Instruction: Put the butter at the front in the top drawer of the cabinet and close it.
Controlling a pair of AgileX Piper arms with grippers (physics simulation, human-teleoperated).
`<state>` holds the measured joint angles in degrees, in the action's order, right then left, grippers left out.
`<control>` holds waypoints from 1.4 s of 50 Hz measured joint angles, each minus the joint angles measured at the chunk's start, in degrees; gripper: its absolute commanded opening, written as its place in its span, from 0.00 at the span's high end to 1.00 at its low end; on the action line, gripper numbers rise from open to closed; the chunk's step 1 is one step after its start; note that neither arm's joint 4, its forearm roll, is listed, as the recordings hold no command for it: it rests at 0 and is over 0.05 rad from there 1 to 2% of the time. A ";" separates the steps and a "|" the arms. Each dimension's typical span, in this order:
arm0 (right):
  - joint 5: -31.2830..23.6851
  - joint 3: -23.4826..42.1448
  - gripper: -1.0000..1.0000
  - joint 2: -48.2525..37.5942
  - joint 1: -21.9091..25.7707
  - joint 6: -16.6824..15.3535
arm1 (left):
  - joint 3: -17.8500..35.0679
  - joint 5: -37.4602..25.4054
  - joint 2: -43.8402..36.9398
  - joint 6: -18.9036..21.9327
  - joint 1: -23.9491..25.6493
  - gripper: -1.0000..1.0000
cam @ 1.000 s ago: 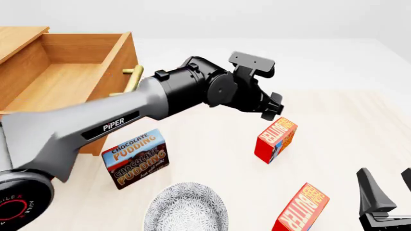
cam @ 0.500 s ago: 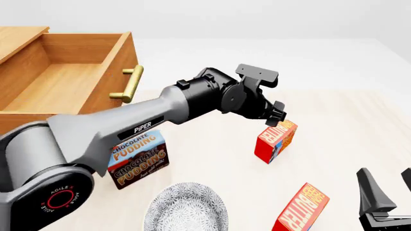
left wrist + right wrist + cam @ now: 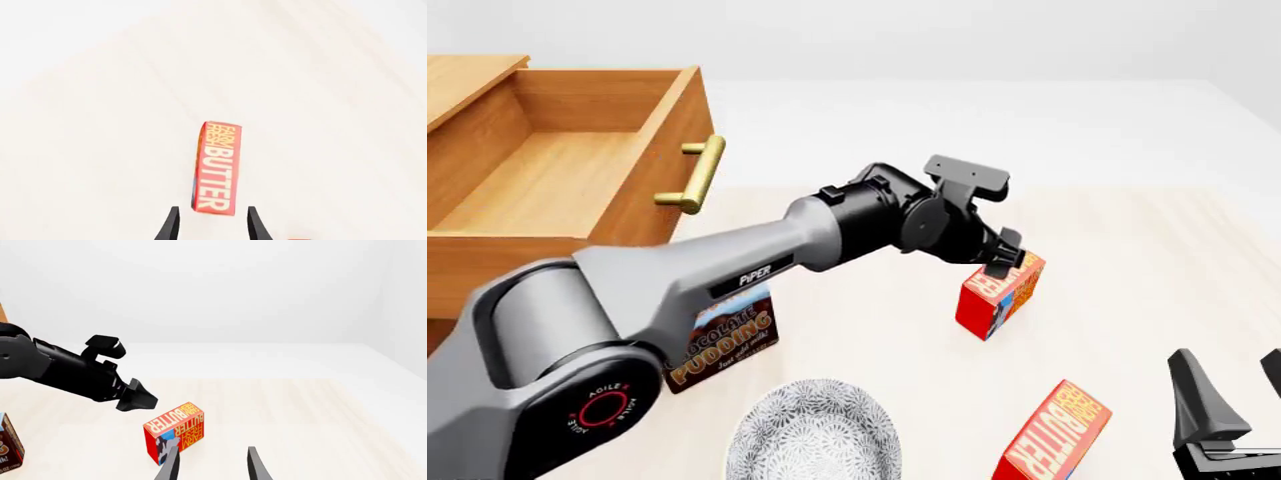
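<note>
Two red butter cartons stand on the table. One (image 3: 1001, 295) is mid-table, the other (image 3: 1054, 435) nearer the front edge. My left gripper (image 3: 1008, 255) hangs open just over the top of the mid-table carton. In the left wrist view that carton (image 3: 215, 170) lies just ahead of the open gripper (image 3: 213, 225). My right gripper (image 3: 1234, 385) stands open and empty at the front right, beside the nearer carton. The right wrist view shows it open (image 3: 212, 462) in front of the mid-table carton (image 3: 175, 432). The top drawer (image 3: 674, 130) of the cabinet (image 3: 467, 75) is pulled open, showing an empty floor.
A Chocolate Pudding box (image 3: 723, 335) stands partly behind my left arm. A patterned grey plate (image 3: 814, 435) lies at the front edge. The drawer's brass handle (image 3: 694, 175) sticks out toward the arm.
My left arm has stretched right and lowered, bringing its gripper from above and left of the mid-table carton to its top. The right arm and both cartons have stayed still.
</note>
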<state>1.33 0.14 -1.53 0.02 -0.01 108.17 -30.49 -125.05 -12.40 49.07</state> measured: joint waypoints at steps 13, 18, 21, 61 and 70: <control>0.00 0.00 0.00 0.00 0.00 0.00 | 1.56 -0.01 -2.30 -0.57 0.19 0.00; 0.00 0.00 0.00 -0.01 0.00 0.00 | 2.13 -0.03 -3.18 -0.75 0.22 0.00; 0.00 0.00 0.00 0.00 0.00 0.00 | 2.48 -0.01 -3.72 -0.86 0.20 0.00; 0.00 0.00 0.00 0.00 0.00 0.00 | 5.59 2.93 -11.49 -3.97 1.47 0.00; 0.00 0.00 0.00 0.00 0.00 0.00 | 6.09 3.77 -13.03 -5.00 1.50 0.00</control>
<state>1.33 0.14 -1.53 0.02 -0.01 114.26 -26.71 -138.07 -17.40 50.57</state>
